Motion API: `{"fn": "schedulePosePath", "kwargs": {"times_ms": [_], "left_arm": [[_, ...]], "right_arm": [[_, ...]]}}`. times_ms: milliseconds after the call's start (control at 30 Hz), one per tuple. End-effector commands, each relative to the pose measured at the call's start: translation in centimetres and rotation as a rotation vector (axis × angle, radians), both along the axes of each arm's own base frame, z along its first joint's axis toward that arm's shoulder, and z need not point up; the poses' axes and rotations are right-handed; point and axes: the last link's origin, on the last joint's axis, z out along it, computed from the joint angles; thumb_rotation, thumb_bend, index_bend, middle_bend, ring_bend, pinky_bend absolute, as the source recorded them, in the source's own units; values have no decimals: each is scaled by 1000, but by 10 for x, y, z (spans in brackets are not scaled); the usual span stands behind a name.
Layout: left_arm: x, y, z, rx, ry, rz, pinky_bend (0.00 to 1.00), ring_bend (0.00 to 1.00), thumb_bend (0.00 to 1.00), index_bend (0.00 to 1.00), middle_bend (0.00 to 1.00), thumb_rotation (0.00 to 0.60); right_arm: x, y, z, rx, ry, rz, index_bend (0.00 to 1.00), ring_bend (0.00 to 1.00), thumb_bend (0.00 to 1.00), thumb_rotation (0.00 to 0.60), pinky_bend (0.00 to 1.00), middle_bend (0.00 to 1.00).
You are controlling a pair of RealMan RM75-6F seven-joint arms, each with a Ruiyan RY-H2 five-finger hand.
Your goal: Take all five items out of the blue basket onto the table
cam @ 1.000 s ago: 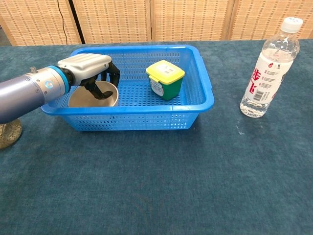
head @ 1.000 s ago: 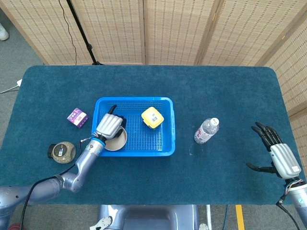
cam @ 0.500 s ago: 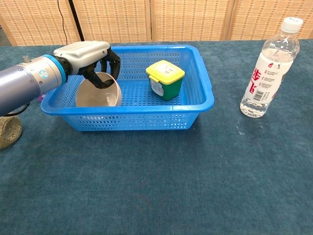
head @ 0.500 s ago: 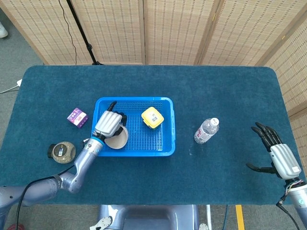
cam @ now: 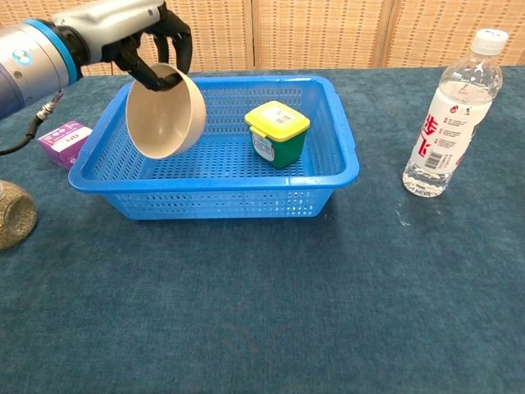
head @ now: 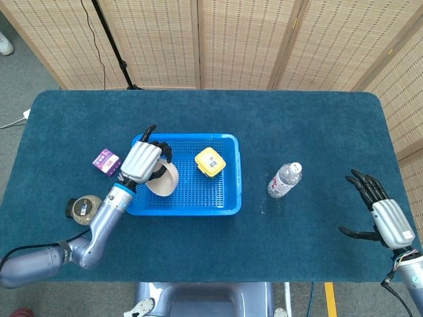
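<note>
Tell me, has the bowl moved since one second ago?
Yes. The left hand has lifted the bowl off the floor of the blue basket; it now hangs tilted above the basket's left end.

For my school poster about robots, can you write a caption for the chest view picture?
The robot's left hand lifts a tilted bowl above the blue basket, where a yellow-lidded tub waits.

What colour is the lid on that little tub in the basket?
Yellow, on a green tub; the chest view shows it best.
</note>
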Motion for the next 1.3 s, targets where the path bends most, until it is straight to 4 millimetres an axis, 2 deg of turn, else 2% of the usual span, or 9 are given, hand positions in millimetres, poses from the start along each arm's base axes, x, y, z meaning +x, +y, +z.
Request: {"fn": "schedulePosePath", "kwargs": {"times_ms": [33,233,500,667,867,900,1000,1067,1300], "left_arm": [[2,0,26,55,-28,-8,18,488,503,696,505,600],[-9,6,81,168,-74,21,29,488,503,696,505,600],[-85,16,138,256,-64,223,29,488,503,696,505,600],[-137,21,133,219,-30,339,29,488,503,696,505,600],[-170,21,109,168,7,387,23,408,490,646,453,600],[-175,21,104,158,20,397,16,331,473,593,378,600],[-186,20,94,130,47,416,0,36,357,170,47,600],[-193,19,87,92,56,431,0,0,284,9,0,600],[-188,13,94,99,5,386,0,0,242,0,0,600]], "right_arm": [[0,1,0,1,0,2,0,0,0,600,0,0],[2,2,-1,5,-1,11,0,0,0,600,0,0],[5,5,-2,8,-2,24,0,0,0,600,0,0],[6,6,-4,15,7,30,0,0,0,600,0,0],[7,7,-8,22,20,30,0,0,0,600,0,0],[7,7,-9,24,23,28,0,0,0,600,0,0],[5,6,-10,26,30,21,0,0,0,600,0,0],[5,6,-10,26,35,19,0,0,0,600,0,0],[5,6,-11,24,51,24,0,0,0,600,0,0]]}}
